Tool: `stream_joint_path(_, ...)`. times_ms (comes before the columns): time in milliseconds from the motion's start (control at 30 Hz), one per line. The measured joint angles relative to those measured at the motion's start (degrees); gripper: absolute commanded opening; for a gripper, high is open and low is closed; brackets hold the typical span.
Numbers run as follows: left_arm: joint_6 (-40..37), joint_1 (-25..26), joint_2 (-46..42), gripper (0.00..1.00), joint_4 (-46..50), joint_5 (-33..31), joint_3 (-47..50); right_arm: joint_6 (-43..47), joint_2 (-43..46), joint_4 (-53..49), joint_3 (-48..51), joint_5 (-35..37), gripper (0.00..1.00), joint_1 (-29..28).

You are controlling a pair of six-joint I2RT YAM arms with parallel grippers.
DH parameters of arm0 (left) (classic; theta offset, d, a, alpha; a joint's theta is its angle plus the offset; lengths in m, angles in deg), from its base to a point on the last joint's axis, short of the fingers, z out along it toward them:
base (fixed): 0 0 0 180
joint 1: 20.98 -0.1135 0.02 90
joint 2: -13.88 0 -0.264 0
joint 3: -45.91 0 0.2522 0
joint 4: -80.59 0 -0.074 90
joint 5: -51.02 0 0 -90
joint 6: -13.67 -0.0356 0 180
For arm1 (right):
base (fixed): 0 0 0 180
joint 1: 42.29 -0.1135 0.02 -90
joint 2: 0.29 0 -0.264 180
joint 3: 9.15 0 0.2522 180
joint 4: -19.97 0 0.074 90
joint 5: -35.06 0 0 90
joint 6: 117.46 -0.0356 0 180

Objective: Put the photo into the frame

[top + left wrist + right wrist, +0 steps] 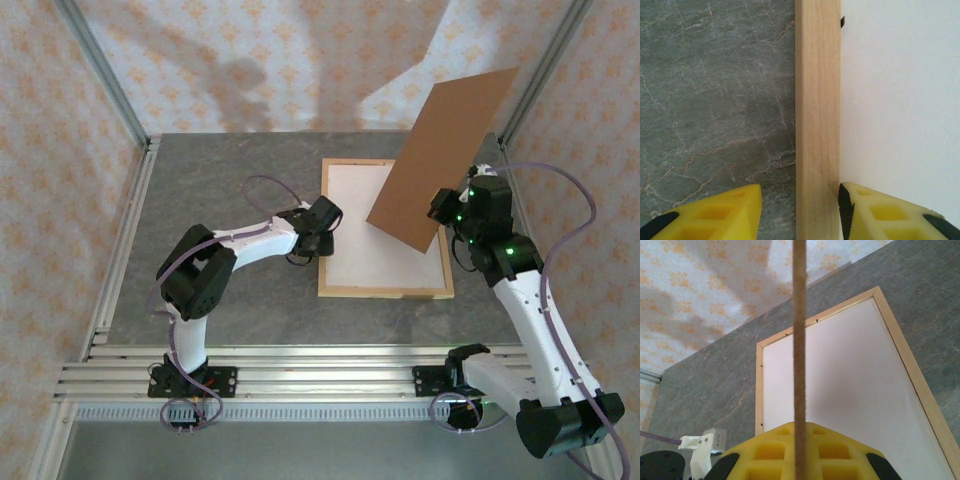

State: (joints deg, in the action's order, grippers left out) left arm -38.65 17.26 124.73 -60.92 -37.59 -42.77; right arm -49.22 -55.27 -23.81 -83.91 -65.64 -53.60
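Right gripper (448,211) clenching brown backing board (445,150), holding it tilted above frame (385,292) right half. Left gripper (323,236) jaws parted, straddling frame left rail, probably bracing it. Next: pulling frame slightly left while board is held nearly still.

Place: robot lab test booth
Walls: patterned fabric (250,60) hung on metal posts (103,70)
Base: slotted rails (300,375) edging the worktop (215,165)

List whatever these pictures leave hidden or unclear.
- Top view: the board held by the right gripper hides the frame's far right corner.
- White sheet in the frame: plain side up; any print underneath is hidden.
- Left wrist view: the bottom edge cuts off the left gripper; its contact with the frame is unclear.
- Right wrist view: the board is edge-on, its faces unseen.
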Motion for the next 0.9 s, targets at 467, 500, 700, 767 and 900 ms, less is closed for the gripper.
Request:
stream_joint_path(467, 0.74, -1.25, 0.46, 0.56, -0.52, 1.92, 0.37, 0.0, -0.02, 0.02, 0.44, -1.29, 0.0, 0.0)
stream_joint_path(500, 0.57, -1.25, 0.79, 0.55, -0.5, 2.27, 0.39, 0.0, -0.02, 0.04, 0.52, -1.31, 0.0, 0.0)
stream_joint_path(700, -0.52, -1.55, 1.31, 0.38, -1.97, 3.8, 0.31, 0.0, -0.02, 0.02, 0.68, -1.33, 0.0, 0.02)
stream_joint_path(767, -0.5, -1.9, 1.25, 0.32, -2.78, 4.37, 0.55, 0.04, -0.02, 0.02, 0.7, -1.33, 0.0, 0.02)
stream_joint_path(900, -0.04, -4.24, -1.2, 0.28, -5.68, 4.83, 4.44, 0.24, -0.24, 0.04, 0.68, -1.77, 0.0, 0.02)
